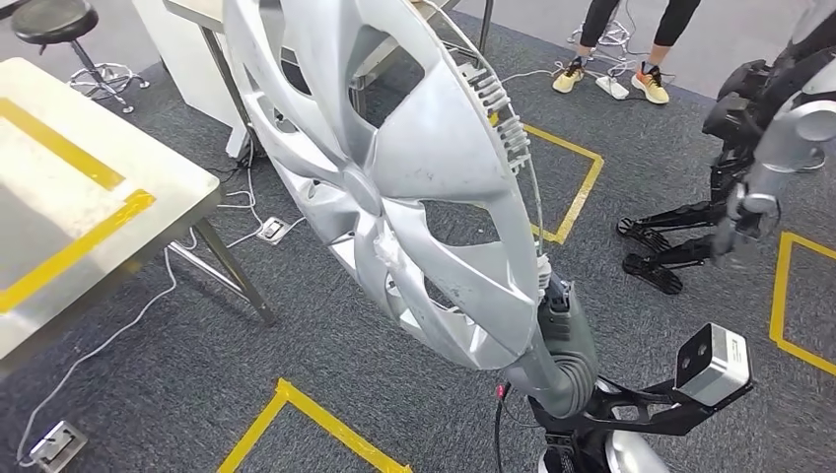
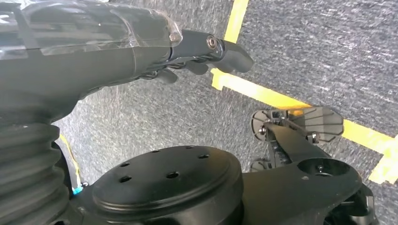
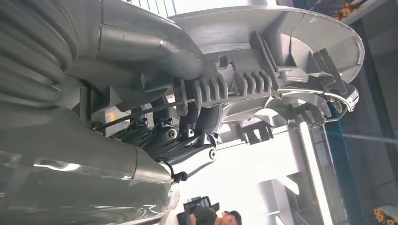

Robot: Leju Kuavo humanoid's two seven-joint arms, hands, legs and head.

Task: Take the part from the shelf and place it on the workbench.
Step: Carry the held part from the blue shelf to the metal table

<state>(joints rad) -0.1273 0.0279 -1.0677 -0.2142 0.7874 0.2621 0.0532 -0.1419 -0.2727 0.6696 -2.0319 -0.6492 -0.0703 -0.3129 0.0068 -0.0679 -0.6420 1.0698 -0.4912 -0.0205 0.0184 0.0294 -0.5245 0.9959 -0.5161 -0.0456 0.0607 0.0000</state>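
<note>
The part is a large silver wheel cover point(image 1: 394, 177), tilted on edge and taking up the middle of the head view above the grey carpet. My right hand point(image 1: 564, 330) grips its lower rim; up close the dark fingers point(image 3: 178, 140) hook around the ribbed clips on the back of the wheel cover point(image 3: 281, 56). The workbench point(image 1: 148, 158) is a steel table marked with yellow tape at the left, apart from the cover. My left hand point(image 2: 197, 58) hangs over the carpet with nothing in it, fingers loosely bent.
A black stool point(image 1: 59, 25) and a second table stand at the back left. A person's legs point(image 1: 631, 49) are at the top, and a person point(image 3: 220, 218) appears behind the cover. Yellow tape squares, cables and a floor socket point(image 1: 271, 230) lie on the carpet. A silver arm point(image 1: 779, 148) hangs at the right edge.
</note>
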